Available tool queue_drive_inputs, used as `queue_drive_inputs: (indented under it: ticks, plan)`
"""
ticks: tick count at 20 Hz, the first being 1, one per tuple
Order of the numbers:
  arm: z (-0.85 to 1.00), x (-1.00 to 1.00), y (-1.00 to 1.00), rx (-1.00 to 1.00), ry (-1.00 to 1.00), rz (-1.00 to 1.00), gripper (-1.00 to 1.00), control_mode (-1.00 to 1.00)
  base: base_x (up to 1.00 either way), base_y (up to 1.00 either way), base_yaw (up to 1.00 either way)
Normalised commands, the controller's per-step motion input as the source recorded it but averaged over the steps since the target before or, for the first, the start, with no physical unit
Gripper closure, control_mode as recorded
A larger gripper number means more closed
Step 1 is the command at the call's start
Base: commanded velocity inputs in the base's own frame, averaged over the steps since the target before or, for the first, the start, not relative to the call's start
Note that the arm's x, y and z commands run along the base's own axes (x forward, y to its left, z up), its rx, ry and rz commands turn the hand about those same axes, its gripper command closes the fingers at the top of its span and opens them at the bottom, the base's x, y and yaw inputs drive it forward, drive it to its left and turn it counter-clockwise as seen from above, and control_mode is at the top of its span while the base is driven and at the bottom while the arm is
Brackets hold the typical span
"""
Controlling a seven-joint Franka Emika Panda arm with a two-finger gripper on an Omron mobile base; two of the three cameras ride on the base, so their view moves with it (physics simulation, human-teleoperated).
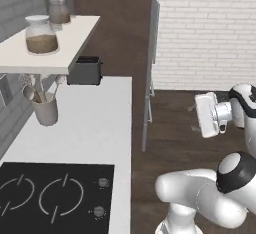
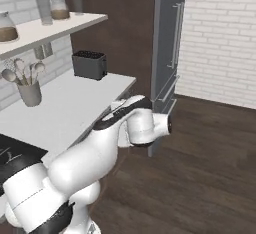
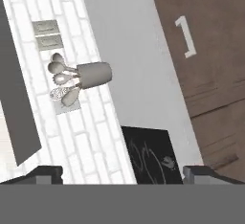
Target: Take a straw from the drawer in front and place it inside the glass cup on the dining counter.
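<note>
My gripper (image 3: 124, 173) is open, with its two dark fingertips (image 3: 48, 173) far apart and nothing between them. It hangs beside the white worktop (image 1: 95, 128), out over the wood floor, and faces the worktop from the side; the hand (image 1: 196, 118) is higher than the counter edge. Dark brown cabinet fronts (image 3: 210, 89) below the worktop are shut, one with a pale handle (image 3: 186, 36); I cannot tell which is the drawer. The straw, the glass cup and the dining counter are out of view.
On the worktop stand a grey utensil pot (image 1: 45, 110), a black toaster (image 1: 85, 70) and a black hob (image 1: 55, 195). A shelf (image 1: 50, 53) above carries jars (image 1: 41, 35). A tall grey fridge (image 2: 170, 38) stands past the counter end, by a brick wall.
</note>
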Motion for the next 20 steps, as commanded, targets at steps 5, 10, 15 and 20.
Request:
queue_drive_inputs:
  ticks: [5, 10, 15, 20]
  plan:
    - [-0.99, 0.34, 0.06, 0.29, 0.01, 0.03, -1.0, -1.0, 0.0, 0.0, 0.0]
    - [-0.77, 0.41, 0.39, 0.03, -0.04, 0.09, -1.0, -1.0, 0.0, 0.0, 0.0]
    - [-0.62, 0.46, 0.51, -0.03, -0.07, 0.1, -1.0, -1.0, 0.0, 0.0, 0.0]
    - [-0.57, 0.47, 0.41, -0.02, -0.07, 0.15, -1.0, -1.0, 0.0, 0.0, 0.0]
